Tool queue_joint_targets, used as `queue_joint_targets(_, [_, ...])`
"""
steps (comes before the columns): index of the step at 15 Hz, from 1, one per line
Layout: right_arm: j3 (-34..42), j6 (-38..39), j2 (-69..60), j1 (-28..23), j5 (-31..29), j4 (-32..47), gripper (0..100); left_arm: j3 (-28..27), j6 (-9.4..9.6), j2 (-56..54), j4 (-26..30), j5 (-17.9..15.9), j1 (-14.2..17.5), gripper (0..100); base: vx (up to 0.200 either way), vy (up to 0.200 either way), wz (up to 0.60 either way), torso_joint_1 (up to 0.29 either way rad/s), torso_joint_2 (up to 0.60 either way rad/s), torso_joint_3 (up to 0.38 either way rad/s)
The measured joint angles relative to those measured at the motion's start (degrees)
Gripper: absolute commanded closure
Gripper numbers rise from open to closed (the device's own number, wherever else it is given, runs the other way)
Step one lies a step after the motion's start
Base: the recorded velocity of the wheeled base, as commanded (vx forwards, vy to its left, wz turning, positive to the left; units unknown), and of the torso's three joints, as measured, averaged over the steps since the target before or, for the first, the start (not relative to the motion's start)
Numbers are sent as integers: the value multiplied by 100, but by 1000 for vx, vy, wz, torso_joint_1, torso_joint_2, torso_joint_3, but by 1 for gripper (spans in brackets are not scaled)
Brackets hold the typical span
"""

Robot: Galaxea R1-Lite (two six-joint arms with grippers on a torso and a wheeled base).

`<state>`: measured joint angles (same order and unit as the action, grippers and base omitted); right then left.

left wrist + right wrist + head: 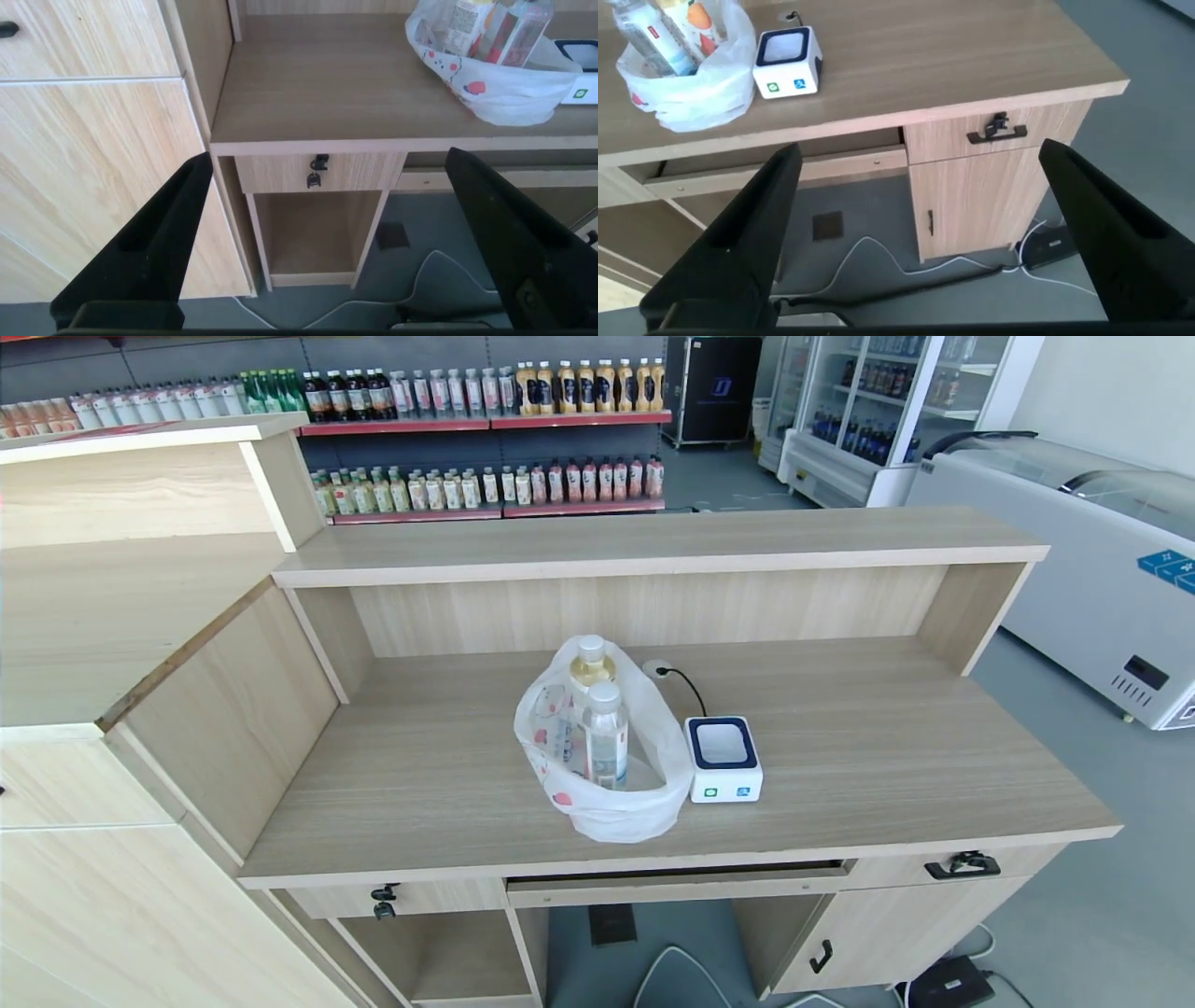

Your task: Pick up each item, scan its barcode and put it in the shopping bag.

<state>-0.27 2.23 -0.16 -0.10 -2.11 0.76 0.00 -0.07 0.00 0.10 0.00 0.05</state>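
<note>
Left gripper (pixel 327 252): jaws spread wide with nothing between them. It is held low in front of the left end of the counter (pixel 887 747), facing the keyed drawer (pixel 318 173), and is well apart from the bag (pixel 616 817).
Counter: light wood top with a raised ledge along the back.
Bag: white plastic, mouth open upward. It stands near the middle of the counter top, just beside the left side of the scanner (pixel 722 758).
Clear bottle (pixel 606 733): upright inside the bag, on the near side, white cap on.
Yellow bottle (pixel 590 667): upright inside the bag, directly behind the clear bottle, toward the ledge.
Scanner: white box with a dark-framed window facing up and two small coloured marks on its front face. A black cable (pixel 689 689) runs from its rear to a port in the counter top.
Right gripper (pixel 920 247): jaws spread wide, empty. It is held low in front of the right end of the counter, facing the drawer with the black handle (pixel 997 131), and is well apart from the scanner.
</note>
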Motion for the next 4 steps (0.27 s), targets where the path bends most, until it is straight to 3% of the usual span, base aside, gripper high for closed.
queue_joint_targets(4, [0,-35,-6,0,0,0,0,0,0,0,0,0,2,0,0,0,0,0,0,0])
